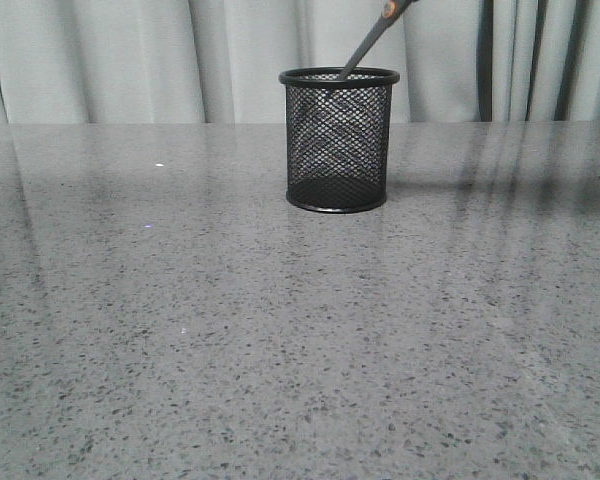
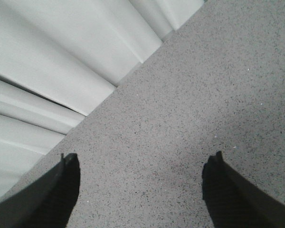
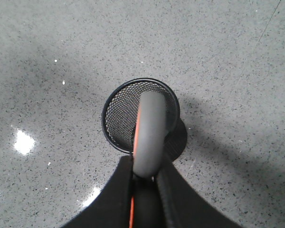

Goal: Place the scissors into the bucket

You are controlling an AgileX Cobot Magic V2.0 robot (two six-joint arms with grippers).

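Observation:
The bucket (image 1: 338, 140), a black wire-mesh cup, stands upright at the far middle of the table. The scissors (image 1: 372, 38) lean down into its mouth, blade tips at the rim, the grey and orange handle running out of the front view's top edge. In the right wrist view my right gripper (image 3: 146, 173) is shut on the scissors' grey handle loop (image 3: 148, 135), held straight above the bucket's open rim (image 3: 115, 102). My left gripper (image 2: 141, 178) is open and empty over bare table near the curtain; it does not show in the front view.
The grey speckled table (image 1: 280, 340) stretches wide in front of the bucket. Pale curtains (image 1: 130, 60) hang along the far edge, and they also show in the left wrist view (image 2: 61, 61).

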